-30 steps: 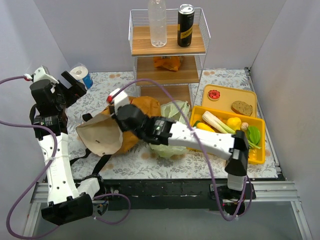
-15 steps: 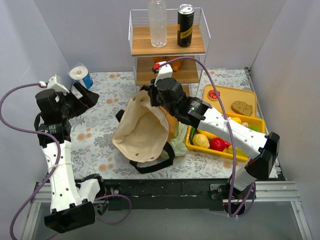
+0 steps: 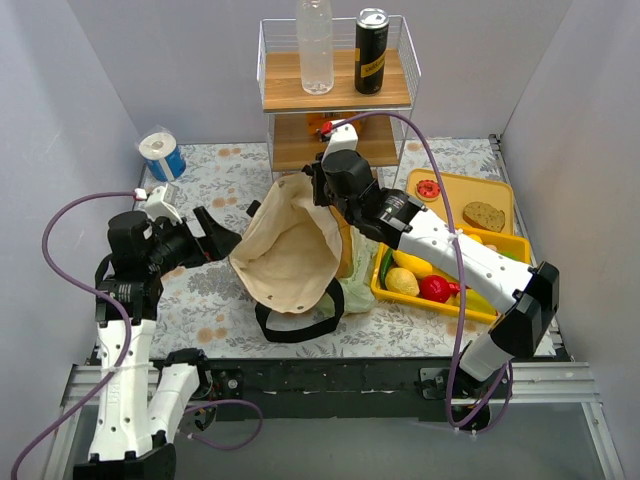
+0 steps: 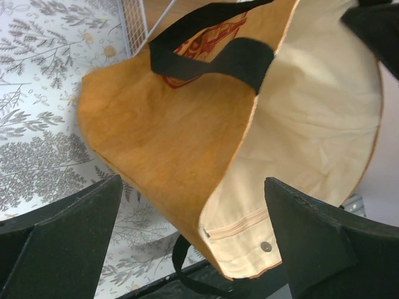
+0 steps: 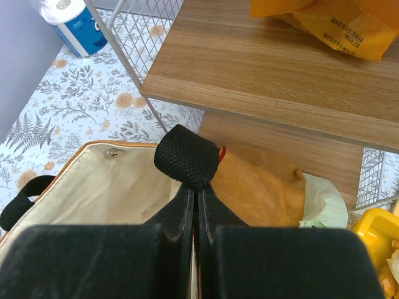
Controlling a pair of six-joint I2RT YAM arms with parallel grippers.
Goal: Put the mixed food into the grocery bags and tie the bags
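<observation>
My right gripper (image 3: 322, 188) is shut on a black strap (image 5: 187, 156) of the brown grocery bag (image 3: 290, 250) and holds it up in front of the shelf, its cream-lined mouth facing the near edge. My left gripper (image 3: 222, 238) is open at the bag's left side. In the left wrist view the bag's rim (image 4: 230, 212) lies between the wide-apart jaws, and I cannot tell whether they touch it. The pale-green plastic bag (image 3: 357, 292) lies crumpled at the brown bag's right side. The food, including a yellow piece (image 3: 402, 282) and a red tomato (image 3: 435, 288), sits in the yellow tray (image 3: 505, 318).
A wire shelf (image 3: 335, 95) at the back holds a bottle, a can and an orange packet (image 5: 330, 22). A blue-and-white roll (image 3: 160, 152) stands at the back left. A yellow lid (image 3: 455, 200) holds a red-topped round piece and a bread slice.
My right arm has lifted the brown bag by its strap from the left-middle of the table towards the shelf. My left arm has come down and right to the bag's side.
</observation>
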